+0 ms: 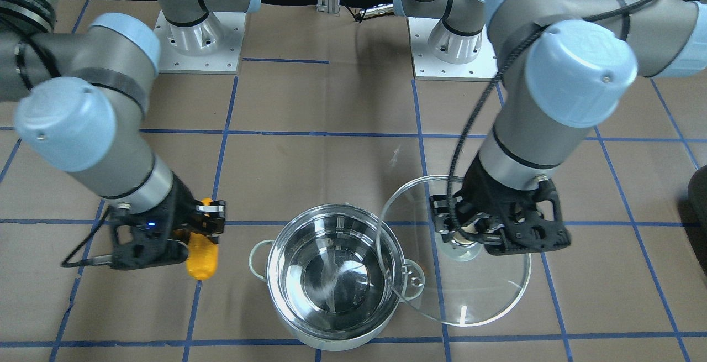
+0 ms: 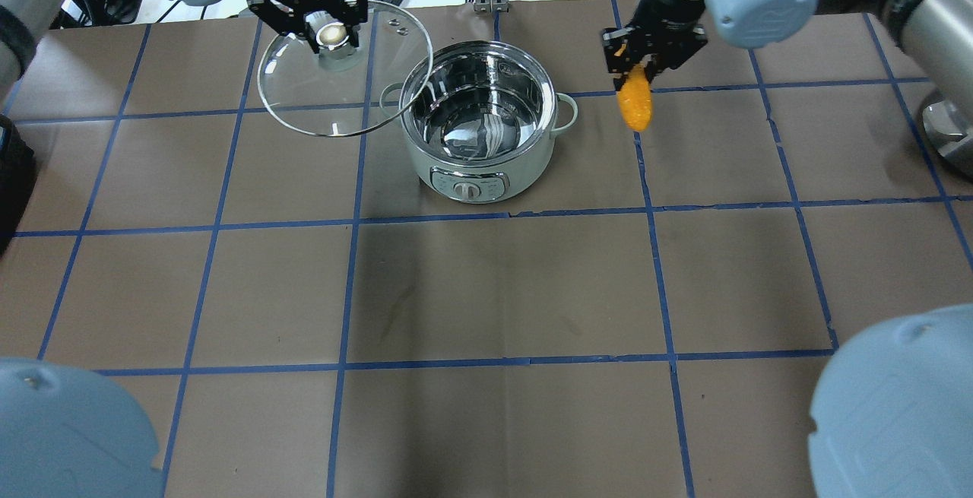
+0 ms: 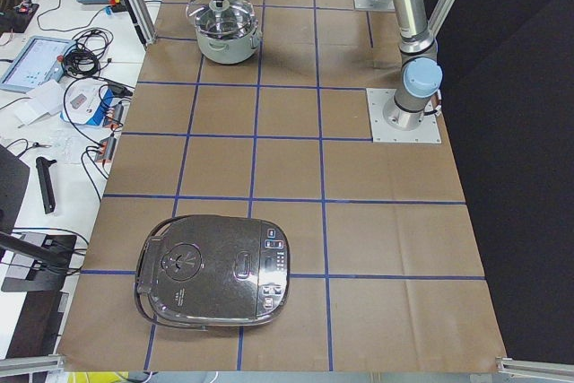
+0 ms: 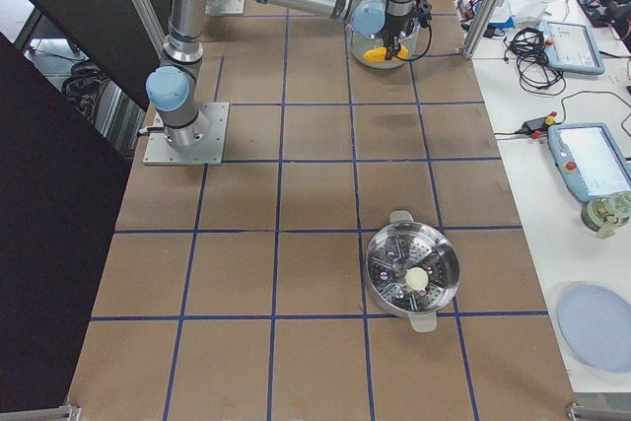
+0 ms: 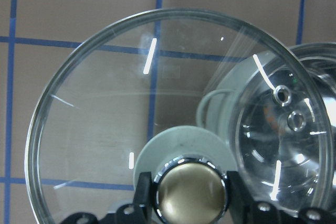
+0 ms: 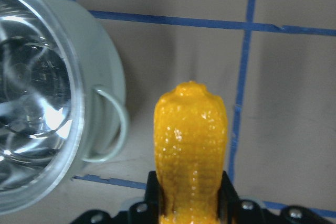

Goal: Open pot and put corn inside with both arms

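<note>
Right gripper [image 2: 637,65] is pinching the corn [image 2: 635,103] around its middle, fingers closed to the cob's width, nothing else in them. Corn is hanging clear of the table, long axis running across the fingers, ends sticking out on both sides. Pot [image 2: 456,171] is sitting uncovered and empty at 9 o'clock from the corn in the overhead view, near but apart. Left gripper [image 2: 332,33] is squeezing the lid [image 2: 304,106] by its knob [image 5: 191,192], fingers tight on both sides, holding it off at the pot's 10 o'clock with the lid edge overlapping the rim there. Right arm is the one nearer the free side of the opening, so the coming move is looking like a sideways carry toward 9 o'clock over the rim, then a release with the cob going in lying flat.
</note>
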Available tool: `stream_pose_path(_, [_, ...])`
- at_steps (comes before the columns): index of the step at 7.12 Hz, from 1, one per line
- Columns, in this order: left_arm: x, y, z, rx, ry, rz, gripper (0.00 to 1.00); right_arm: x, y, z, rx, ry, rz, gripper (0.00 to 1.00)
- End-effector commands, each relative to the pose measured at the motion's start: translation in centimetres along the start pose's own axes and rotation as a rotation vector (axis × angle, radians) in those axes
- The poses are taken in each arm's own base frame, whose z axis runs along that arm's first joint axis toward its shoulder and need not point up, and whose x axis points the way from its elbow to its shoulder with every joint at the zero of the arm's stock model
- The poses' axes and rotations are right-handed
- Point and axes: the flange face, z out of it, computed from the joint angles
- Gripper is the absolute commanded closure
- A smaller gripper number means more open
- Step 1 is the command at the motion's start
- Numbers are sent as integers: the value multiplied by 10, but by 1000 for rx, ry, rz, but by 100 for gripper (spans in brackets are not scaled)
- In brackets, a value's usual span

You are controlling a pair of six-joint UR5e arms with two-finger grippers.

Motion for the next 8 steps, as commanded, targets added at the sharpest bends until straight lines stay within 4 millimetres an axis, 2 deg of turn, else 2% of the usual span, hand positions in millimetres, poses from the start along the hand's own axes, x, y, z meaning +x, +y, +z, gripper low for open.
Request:
stream_pose_path(1, [-94, 12, 49, -70, 6, 48, 85, -123, -21, 23, 19, -5, 13, 91])
stream_pose_path(2, [-110, 15, 86, -22, 1, 60, 85, -152, -25, 51, 0, -3, -23, 91])
stream_pose_path(3, [-115, 16, 120, 38, -12, 94, 85, -168, -33, 67, 23, -3, -46, 91])
stream_pose_path(5, [-125, 17, 170, -3, -4, 90, 84, -169, -41, 104, 10, 1, -32, 91])
stream_pose_path(6, [-131, 13, 184, -4, -4, 90, 83, -167, -45, 124, 9, 4, -37, 90])
stream_pose_path(7, [-134, 11, 194, -4, -4, 87, 72, -161, -43, 142, -9, 46, -40, 90])
stream_pose_path(8, [-135, 9, 208, -10, -5, 98, 1, -160, -41, 153, 8, 39, -37, 87])
